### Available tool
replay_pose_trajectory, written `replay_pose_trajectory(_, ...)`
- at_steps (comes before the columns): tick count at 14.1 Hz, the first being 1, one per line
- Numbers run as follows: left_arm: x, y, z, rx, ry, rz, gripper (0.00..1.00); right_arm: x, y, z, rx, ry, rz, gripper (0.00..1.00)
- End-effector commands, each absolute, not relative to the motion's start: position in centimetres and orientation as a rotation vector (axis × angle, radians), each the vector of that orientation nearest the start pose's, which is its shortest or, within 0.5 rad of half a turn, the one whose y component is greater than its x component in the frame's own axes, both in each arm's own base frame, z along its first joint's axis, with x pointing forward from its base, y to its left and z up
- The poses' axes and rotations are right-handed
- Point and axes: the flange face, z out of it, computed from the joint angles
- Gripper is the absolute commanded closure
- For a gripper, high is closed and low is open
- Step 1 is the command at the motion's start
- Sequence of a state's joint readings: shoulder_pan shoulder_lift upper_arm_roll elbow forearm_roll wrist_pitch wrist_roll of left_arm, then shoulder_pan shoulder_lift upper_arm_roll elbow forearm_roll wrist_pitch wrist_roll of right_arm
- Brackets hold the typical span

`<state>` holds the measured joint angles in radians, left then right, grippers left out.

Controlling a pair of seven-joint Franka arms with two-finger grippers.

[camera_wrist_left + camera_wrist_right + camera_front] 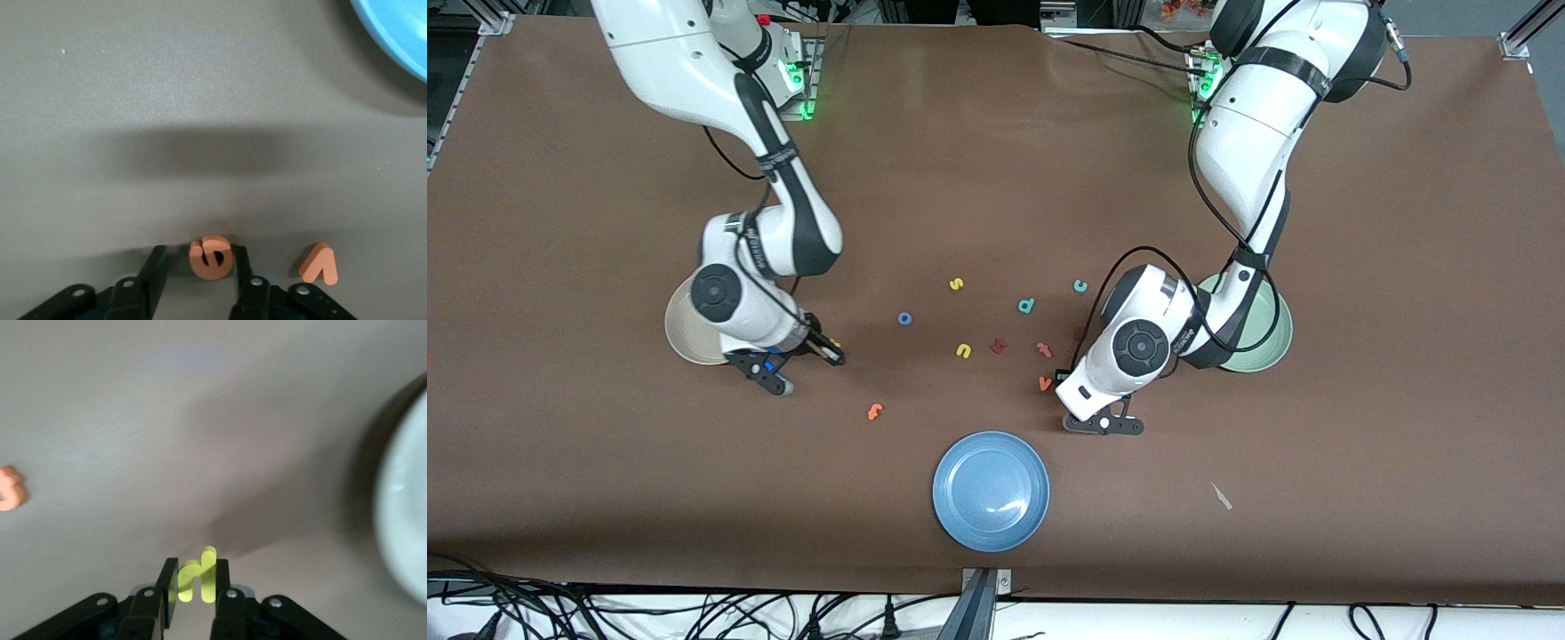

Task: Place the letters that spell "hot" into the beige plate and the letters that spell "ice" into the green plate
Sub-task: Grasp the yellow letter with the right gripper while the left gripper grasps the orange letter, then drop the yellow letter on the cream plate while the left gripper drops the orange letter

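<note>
1. Nearest the front camera lies the round, glossy blue plate, shallow and smooth, on the matte brown table covering.
2. Farther from the camera than the blue plate, toward the right arm's end, lies the cream-beige round plate, partly hidden under the right arm.
3. The right gripper is over the table covering just beside the beige plate. Its black fingers are pressed onto the small yellow foam h, which stands upright between them.
4. Farther than the blue plate, toward the left arm's end, lies the pale mint-green round plate, partly covered by the left arm.
5. The left gripper is low over the table, between the blue plate and the green one. Its fingers straddle the flat orange foam e. One finger touches the letter, the other stands a little off it, so the jaws are spread.
6. The orange foam v lies just beside that e.
7. Farther than the blue plate, loose on the covering, lie the blue foam ring o, the hooked orange foam t and the teal foam c.
8. Among them lie a yellow s, a teal d and a short yellow u-shaped letter.
</note>
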<state>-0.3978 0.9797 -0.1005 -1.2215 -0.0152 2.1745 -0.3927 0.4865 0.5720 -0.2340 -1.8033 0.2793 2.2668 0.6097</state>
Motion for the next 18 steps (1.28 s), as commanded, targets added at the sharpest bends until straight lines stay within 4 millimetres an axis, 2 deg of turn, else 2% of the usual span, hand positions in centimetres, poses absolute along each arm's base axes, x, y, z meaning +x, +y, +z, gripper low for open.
replay_pose_trajectory(1, 67.3, -34.8, 16.9, -3.210, 0.081, 0.085, 0.59, 59.3, 12.3, 25.0, -3.025, 0.602, 0.230, 0.98)
replay_pose_trajectory(2, 67.0, -35.3, 16.8, -3.208, 0.092, 0.085, 0.59, 58.4, 10.5, 25.2, -3.030, 0.556, 0.225, 0.98)
replay_pose_trajectory(3, 67.1, -35.2, 16.8, -3.203, 0.097, 0.075, 0.64, 57.6, 8.5, 25.3, -3.037, 0.512, 0.226, 0.98)
replay_pose_trajectory(6, 67.1, -35.3, 17.2, -3.166, 0.150, 0.042, 0.92, 55.1, 3.6, 23.8, -3.063, 0.389, 0.180, 0.94)
replay_pose_trajectory(7, 67.2, -35.1, 17.5, -3.154, 0.164, 0.032, 0.94, 54.8, 3.2, 23.0, -3.073, 0.377, 0.147, 0.80)
replay_pose_trajectory(8, 67.3, -35.0, 17.9, -3.152, 0.167, 0.028, 0.95, 54.9, 3.1, 22.7, -3.075, 0.388, 0.131, 0.42)
replay_pose_trajectory(9, 67.7, -34.7, 19.3, -3.154, 0.164, 0.003, 0.95, 55.2, 3.1, 22.8, -3.067, 0.413, 0.128, 0.02)
replay_pose_trajectory(11, 68.1, -32.8, 22.0, -3.137, 0.181, 0.054, 0.95, 56.3, 5.0, 24.1, -3.027, 0.504, 0.108, 0.00)
replay_pose_trajectory(13, 67.5, -31.1, 25.2, -3.094, 0.246, 0.172, 0.95, 58.4, 7.6, 25.7, -3.009, 0.572, 0.092, 0.00)
replay_pose_trajectory(15, 66.8, -27.7, 26.8, -3.061, 0.311, 0.275, 0.94, 60.5, 10.0, 26.4, -2.991, 0.696, 0.095, 0.00)
replay_pose_trajectory(18, 65.1, -22.7, 28.8, -3.045, 0.437, 0.336, 0.94, 63.6, 16.5, 25.7, -2.947, 0.851, 0.063, 0.00)
